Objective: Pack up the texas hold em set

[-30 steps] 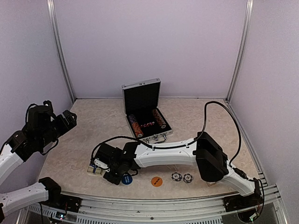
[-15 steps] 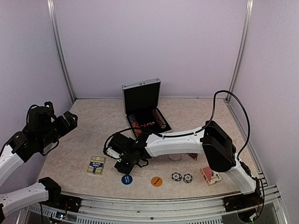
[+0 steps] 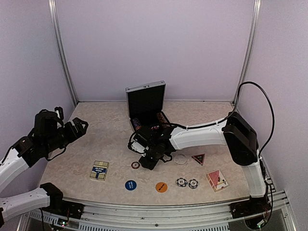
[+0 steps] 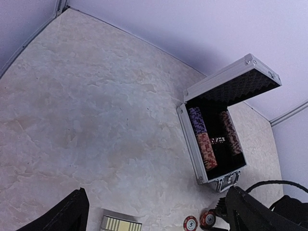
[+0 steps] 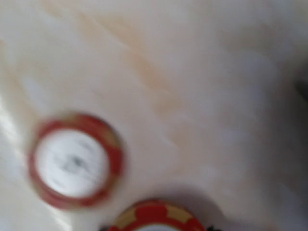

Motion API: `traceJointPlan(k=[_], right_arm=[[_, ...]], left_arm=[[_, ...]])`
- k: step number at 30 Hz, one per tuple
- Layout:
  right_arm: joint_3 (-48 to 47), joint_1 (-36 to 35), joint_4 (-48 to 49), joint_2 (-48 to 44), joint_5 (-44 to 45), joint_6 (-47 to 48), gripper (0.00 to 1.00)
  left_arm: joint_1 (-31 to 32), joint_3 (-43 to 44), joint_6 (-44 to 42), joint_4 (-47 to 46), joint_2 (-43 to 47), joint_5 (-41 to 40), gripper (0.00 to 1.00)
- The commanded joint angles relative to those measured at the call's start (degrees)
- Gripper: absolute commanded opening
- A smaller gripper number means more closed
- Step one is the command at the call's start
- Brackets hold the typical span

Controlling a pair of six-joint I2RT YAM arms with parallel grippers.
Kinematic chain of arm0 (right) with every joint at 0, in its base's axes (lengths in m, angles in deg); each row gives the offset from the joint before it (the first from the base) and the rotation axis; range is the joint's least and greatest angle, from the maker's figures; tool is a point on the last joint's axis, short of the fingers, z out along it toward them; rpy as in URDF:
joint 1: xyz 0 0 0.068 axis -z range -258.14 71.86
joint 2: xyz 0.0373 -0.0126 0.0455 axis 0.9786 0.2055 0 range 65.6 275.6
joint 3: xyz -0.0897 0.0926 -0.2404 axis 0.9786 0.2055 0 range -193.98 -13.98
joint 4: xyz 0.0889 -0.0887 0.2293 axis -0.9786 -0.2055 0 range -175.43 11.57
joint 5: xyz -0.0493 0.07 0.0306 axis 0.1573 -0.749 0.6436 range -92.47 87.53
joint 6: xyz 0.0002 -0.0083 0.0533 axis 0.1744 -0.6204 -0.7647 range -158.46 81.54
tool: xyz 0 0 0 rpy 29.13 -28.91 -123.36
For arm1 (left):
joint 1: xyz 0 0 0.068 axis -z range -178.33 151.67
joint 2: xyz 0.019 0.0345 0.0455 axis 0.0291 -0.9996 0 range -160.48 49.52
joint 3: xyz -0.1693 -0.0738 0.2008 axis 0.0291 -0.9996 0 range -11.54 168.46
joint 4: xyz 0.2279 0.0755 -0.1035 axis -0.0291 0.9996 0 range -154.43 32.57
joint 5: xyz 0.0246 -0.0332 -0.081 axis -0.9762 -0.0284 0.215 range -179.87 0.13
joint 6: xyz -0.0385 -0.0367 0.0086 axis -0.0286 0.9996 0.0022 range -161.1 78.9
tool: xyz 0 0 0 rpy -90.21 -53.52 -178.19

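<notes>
"Where did the case sit, and which way did it point?"

"The case [image 3: 146, 100] lay open toward the far middle of the table [image 3: 96, 137]. Its lid stood upright at the back, and the handle [image 4: 226, 182] faced the arms, turned slightly to the right. The two chip rows [image 4: 204, 144] inside ran along that same far-to-near line."

"And the jaws?"

"The left jaws were spread wide over the left side, holding nothing. The right jaws hung just in front of the case, beside a red chip [image 3: 135, 165] lying flat. A second chip [image 5: 154, 222] showed at the bottom edge of the blurred wrist view. I couldn't tell whether it was pinched."

"The room?"

"The table was beige and marbled. The walls [image 3: 154, 43] were pale lilac, with aluminium posts [image 3: 61, 53] at the back corners."
</notes>
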Motion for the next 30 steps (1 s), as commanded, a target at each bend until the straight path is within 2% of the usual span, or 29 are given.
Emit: traceJointPlan(k=[1,6,18,30], right_arm=[[4.2,3.2,-6.0,-2.2,2.7,5.7,0.41],[5.2,5.3,-6.4,-4.2,1.0,7.9,0.41],[4.9,5.4,-2.9,-9.1,0.9,7.6,0.38],[11.5,4.3,4.9,-19.8,2.2,9.9,0.36]], left_arm=[[0.1,-1.7,0.6,-5.3,-2.4,6.4,0.99],[3.5,-2.0,1.6,-7.4,-3.4,4.9,0.99],[11.3,-0.6,1.5,-11.0,-10.0,2.9,0.99],[13.7,1.1,0.0,-19.9,-23.1,16.4,0.99]])
